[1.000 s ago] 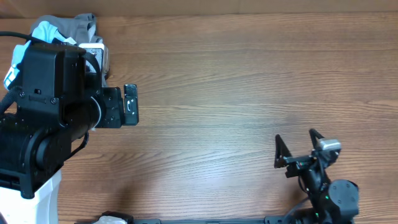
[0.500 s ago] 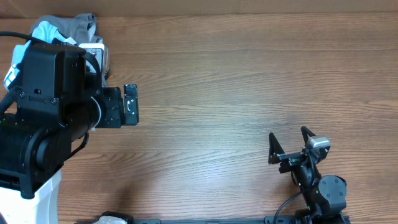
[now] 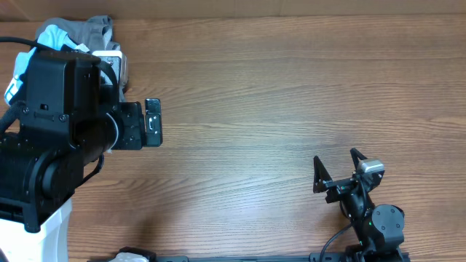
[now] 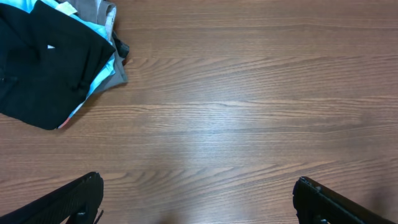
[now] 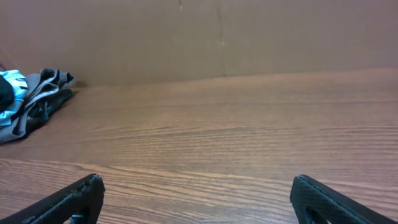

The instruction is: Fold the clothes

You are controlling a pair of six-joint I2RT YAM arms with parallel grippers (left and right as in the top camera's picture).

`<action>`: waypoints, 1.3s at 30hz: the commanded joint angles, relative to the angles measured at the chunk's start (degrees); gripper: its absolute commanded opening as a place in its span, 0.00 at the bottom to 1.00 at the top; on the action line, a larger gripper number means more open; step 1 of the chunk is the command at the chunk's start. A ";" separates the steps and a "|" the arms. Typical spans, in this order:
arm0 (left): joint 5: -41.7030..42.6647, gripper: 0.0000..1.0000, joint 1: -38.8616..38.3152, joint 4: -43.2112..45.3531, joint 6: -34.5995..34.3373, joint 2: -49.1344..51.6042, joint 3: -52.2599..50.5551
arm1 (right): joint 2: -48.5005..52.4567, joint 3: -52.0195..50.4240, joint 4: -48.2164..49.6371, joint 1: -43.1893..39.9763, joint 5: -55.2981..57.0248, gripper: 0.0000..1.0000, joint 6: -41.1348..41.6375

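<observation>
Black shirt (image 4: 43, 68) lies crumpled at the far left corner of the bench (image 3: 291, 87), on top of a small pile.

Left pincer (image 4: 199, 202) stands wide open above bare wood. Its two dark fingers (image 4: 78, 196) show only at the bottom corners of the left wrist view, well apart from each other and touching no cloth. Out from it, toward the upper left of that view, sits the pile. The black shirt is uppermost, with a tiny white label (image 4: 51, 46) on its upper side. Under it a blue shirt (image 4: 107, 50) peeps out along the right edge, and under that a grey garment (image 4: 111, 12) sticks out at the top and right. The pile is well apart from the fingers. From overhead the left arm (image 3: 58, 145) covers most of the pile. Only a bit of the grey garment and a bit of the blue shirt show past it at the corner, and the black shirt is hidden there.

Right pincer (image 3: 336, 161) is wide open too, close to the near edge of the bench toward its right side, fingers pointing toward the far edge. Its own camera looks low across bare wood. At the far left the grey garment and a scrap of blue lie at the foot of a brown wall (image 5: 217, 37) that runs along the bench's far edge. The black shirt cannot be made out for sure in that view.
</observation>
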 commanded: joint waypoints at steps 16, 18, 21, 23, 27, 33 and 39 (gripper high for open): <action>-0.57 1.00 -0.35 0.00 -0.81 0.20 0.11 | -0.42 0.11 0.20 -0.28 -0.11 1.00 -0.15; -0.57 1.00 -0.35 0.00 -0.81 0.20 0.11 | -0.42 0.11 0.20 -0.28 -0.11 1.00 -0.15; -0.57 1.00 -0.35 0.00 -0.83 0.20 0.11 | -0.42 0.11 0.20 -0.28 -0.11 1.00 -0.15; -0.57 1.00 -0.35 0.00 -0.83 0.20 0.11 | -0.42 0.11 0.20 -0.28 -0.11 1.00 -0.15; -0.57 1.00 -0.35 0.00 -0.83 0.20 0.11 | -0.42 0.11 0.20 -0.28 -0.11 1.00 -0.15; -4.50 1.00 -0.72 0.33 1.01 -0.20 0.09 | -0.42 0.11 0.20 -0.28 -0.11 1.00 -0.15; -9.33 1.00 1.33 17.07 0.92 -8.17 -9.11 | -0.42 0.11 0.20 -0.28 -0.09 1.00 -0.15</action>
